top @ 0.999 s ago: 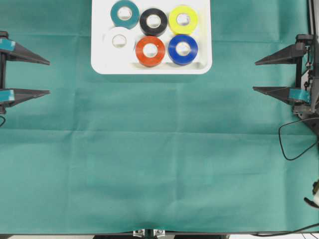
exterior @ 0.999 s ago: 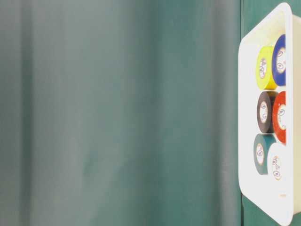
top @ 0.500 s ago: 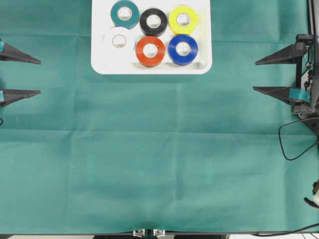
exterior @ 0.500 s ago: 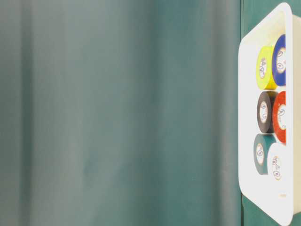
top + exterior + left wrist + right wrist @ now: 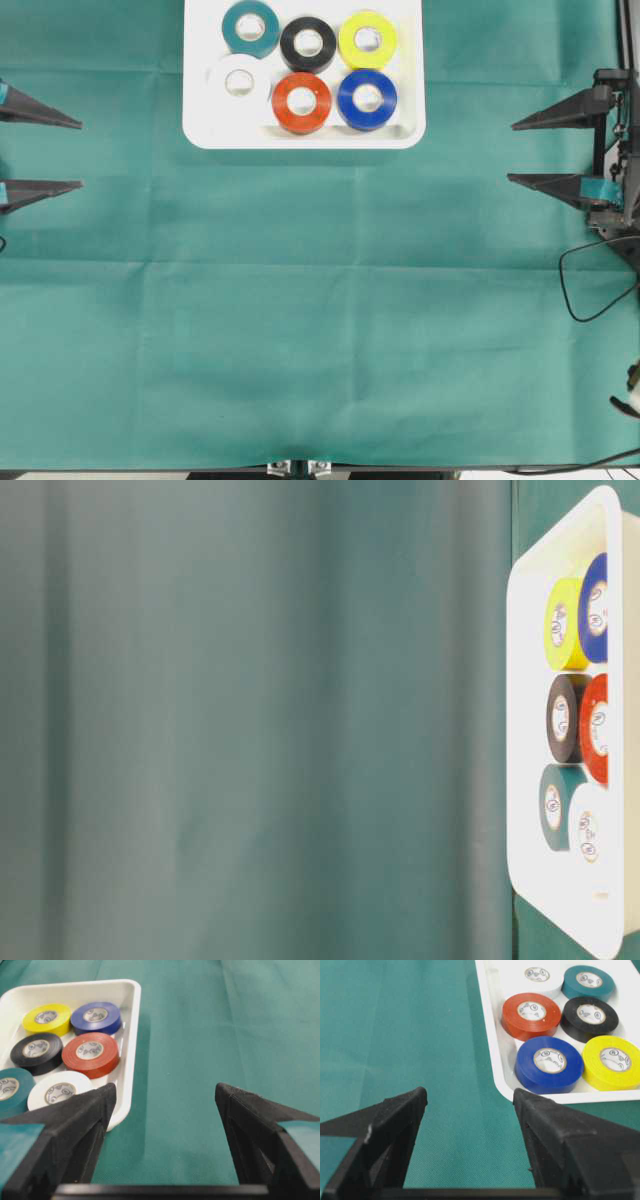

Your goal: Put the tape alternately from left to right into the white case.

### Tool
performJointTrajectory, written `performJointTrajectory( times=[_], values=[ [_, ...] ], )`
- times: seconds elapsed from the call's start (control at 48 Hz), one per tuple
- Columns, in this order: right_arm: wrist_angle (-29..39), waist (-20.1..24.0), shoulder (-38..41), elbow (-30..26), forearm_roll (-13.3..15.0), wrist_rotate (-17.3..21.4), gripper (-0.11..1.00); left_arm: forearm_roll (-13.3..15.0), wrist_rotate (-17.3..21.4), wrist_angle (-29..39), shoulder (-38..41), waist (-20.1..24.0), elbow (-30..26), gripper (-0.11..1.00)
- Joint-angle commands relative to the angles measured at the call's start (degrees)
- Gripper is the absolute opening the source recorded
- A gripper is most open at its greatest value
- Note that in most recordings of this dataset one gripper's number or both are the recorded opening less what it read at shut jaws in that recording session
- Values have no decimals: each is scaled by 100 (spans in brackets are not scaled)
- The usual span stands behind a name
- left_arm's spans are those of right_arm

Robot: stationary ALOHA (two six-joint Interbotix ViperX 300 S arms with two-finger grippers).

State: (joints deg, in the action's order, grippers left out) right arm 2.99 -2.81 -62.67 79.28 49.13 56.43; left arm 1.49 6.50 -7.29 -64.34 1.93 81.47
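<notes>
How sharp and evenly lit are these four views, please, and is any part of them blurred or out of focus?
Overhead view: sharp and evenly lit, with the white case casting only a soft shadow on the green cloth. Table-level view: the cloth is a smooth blur, while the yellow roll looks fairly crisp. Both wrist views: rolls in focus, the near dark fingers large and slightly soft.
</notes>
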Motion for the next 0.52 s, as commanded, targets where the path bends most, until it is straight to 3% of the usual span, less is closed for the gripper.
performJointTrajectory(
  times=[0.0, 0.5],
  values=[
    [-35, -18, 62, -88, -9, 9, 77, -9, -9, -18, 35, 9, -70, 33],
    [-26, -18, 62, -176, -9, 9, 77, -9, -9, -26, 35, 9, -123, 33]
  ],
)
